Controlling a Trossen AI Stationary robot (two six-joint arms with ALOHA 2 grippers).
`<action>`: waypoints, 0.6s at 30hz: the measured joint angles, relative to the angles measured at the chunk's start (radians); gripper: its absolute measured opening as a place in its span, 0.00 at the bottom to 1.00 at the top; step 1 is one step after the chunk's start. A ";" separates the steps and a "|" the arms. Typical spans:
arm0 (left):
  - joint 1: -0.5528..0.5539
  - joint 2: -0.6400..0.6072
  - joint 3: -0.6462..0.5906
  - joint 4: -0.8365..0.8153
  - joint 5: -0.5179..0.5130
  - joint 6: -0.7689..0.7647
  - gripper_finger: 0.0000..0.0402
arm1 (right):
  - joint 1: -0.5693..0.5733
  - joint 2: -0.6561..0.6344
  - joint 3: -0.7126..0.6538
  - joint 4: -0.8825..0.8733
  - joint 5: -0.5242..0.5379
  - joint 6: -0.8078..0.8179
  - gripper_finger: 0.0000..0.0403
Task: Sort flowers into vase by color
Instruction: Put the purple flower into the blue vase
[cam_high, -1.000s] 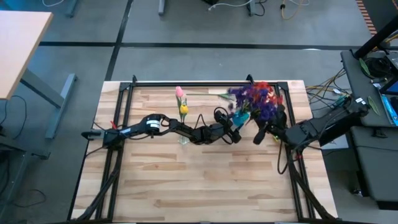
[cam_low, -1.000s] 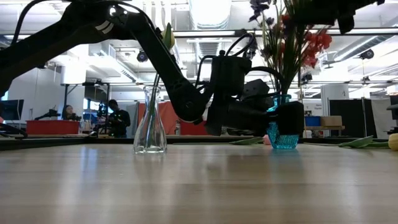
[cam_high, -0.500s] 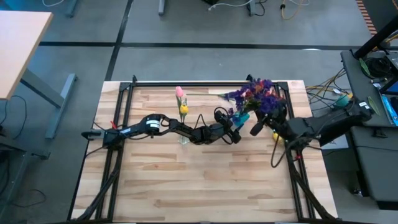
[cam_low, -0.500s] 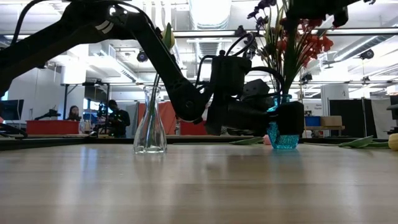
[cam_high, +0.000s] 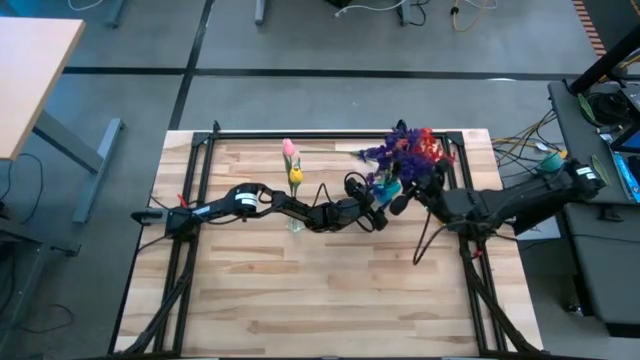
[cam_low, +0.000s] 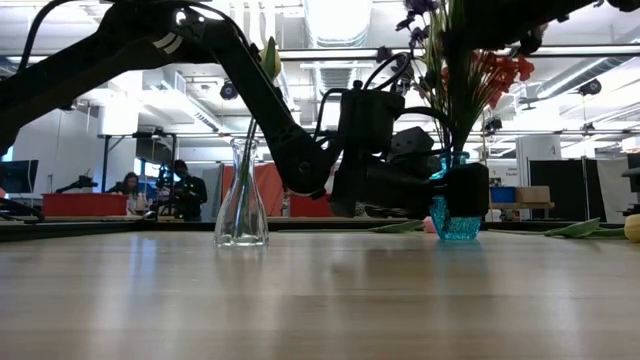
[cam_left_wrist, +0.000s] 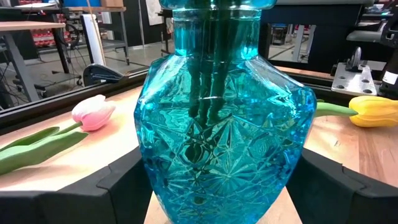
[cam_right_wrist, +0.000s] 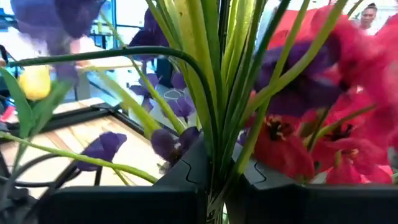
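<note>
Here, the blue vase (cam_left_wrist: 224, 118) holds purple and red flowers (cam_high: 408, 155).

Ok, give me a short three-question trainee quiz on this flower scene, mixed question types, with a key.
1. True or false: the left tool grips the clear vase.
2. Which tool is shut on the flower stems above the blue vase? A) left B) right
3. Fill in: a pink tulip bud and a ____ tulip bud lie on the table behind the blue vase.

Key: 1 false, it straddles the blue vase; 2 B, the right tool; 3 yellow.
</note>
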 joint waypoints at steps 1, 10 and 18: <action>0.000 0.000 0.000 0.000 0.000 0.000 0.72 | -0.001 0.007 0.000 0.000 0.000 0.000 0.04; 0.000 0.000 0.000 -0.001 0.000 0.000 0.72 | -0.012 0.063 0.000 -0.017 0.000 0.043 0.04; 0.000 0.000 0.000 -0.002 0.000 0.000 0.72 | -0.012 0.070 0.000 -0.088 0.008 0.099 0.04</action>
